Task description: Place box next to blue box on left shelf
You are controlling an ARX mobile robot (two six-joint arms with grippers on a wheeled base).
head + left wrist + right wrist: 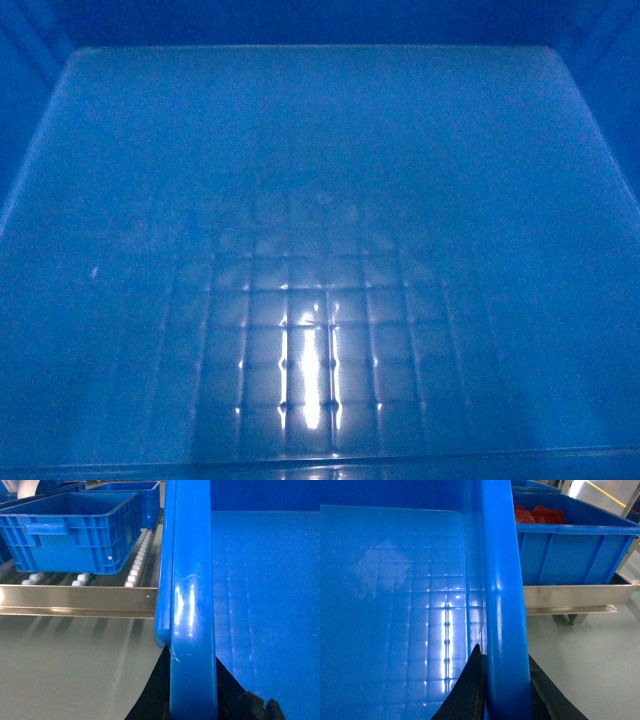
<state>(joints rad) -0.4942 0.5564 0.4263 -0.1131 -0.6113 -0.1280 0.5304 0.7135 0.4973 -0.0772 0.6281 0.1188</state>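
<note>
The box (320,200) fills the head view, showing only its smooth blue floor with a faint square grid. My left gripper (191,654) is shut on the box's thick left rim (192,595), one black finger (159,680) on each side of it. My right gripper (503,652) is shut on the right rim (500,580) in the same way. In the left wrist view, a blue box (75,535) with ribbed walls stands on the left shelf's white rollers (137,565), up and to the left of the held rim and apart from it.
A steel rail (75,600) fronts the roller shelf, with grey floor (65,670) below it. Another blue crate (145,497) sits farther back. On the right, a blue crate (570,550) holding red items (540,515) rests on a metal frame (580,597).
</note>
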